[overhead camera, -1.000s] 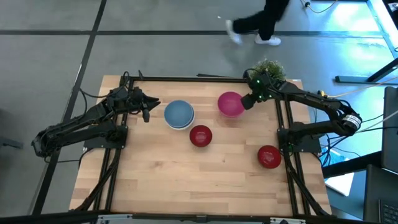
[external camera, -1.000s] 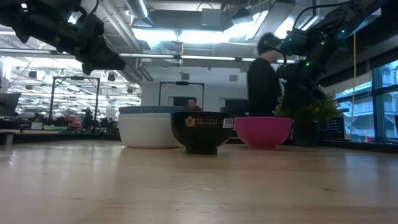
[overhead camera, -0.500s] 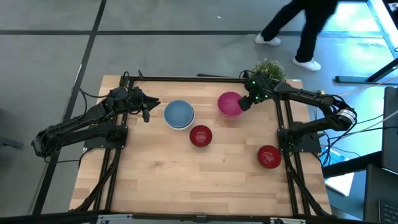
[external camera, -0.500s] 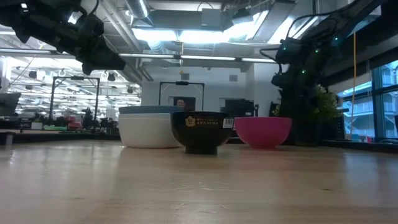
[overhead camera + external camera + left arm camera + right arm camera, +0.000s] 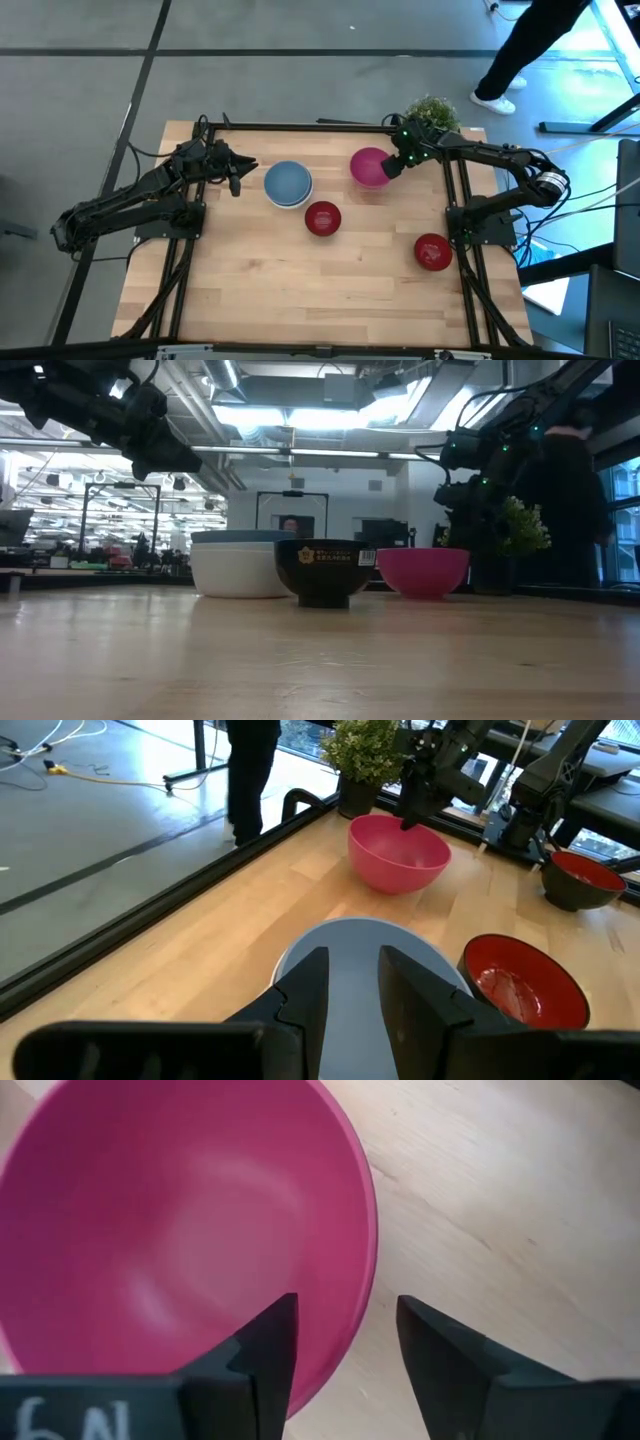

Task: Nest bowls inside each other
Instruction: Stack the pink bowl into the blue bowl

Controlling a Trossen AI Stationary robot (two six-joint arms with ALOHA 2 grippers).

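Here the right claw (image 5: pixel 396 166) hangs over the far-right edge of the magenta pink bowl (image 5: pixel 370 167), its two fingers (image 5: pixel 268 1342) spread open so that the bowl's rim runs between them in the right wrist view, one finger over the bowl's inside and the other over the bare wood outside it; whether either finger touches the rim cannot be told. That bowl stands upright near the far edge of the worktop (image 5: pixel 300 290), just beside the small green potted plant (image 5: pixel 432 110) at the far right corner. The left claw (image 5: pixel 240 171) waits above the worktop just left of the blue bowl (image 5: pixel 288 181), its fingers (image 5: pixel 308 988) parted and holding nothing. The blue bowl sits nested in a white bowl (image 5: pixel 236 570), whose wall shows beneath the blue rim in the low view. A dark red bowl (image 5: pixel 322 217) stands just beside this stack, towards the near side and to its right, between it and the pink bowl but apart from both. A second dark red bowl (image 5: pixel 432 251) stands well apart on the right side of the worktop, close to the right arm's base. Beyond the worktop's far right corner a person (image 5: pixel 530 45) in dark clothes and white shoes stands on the floor.
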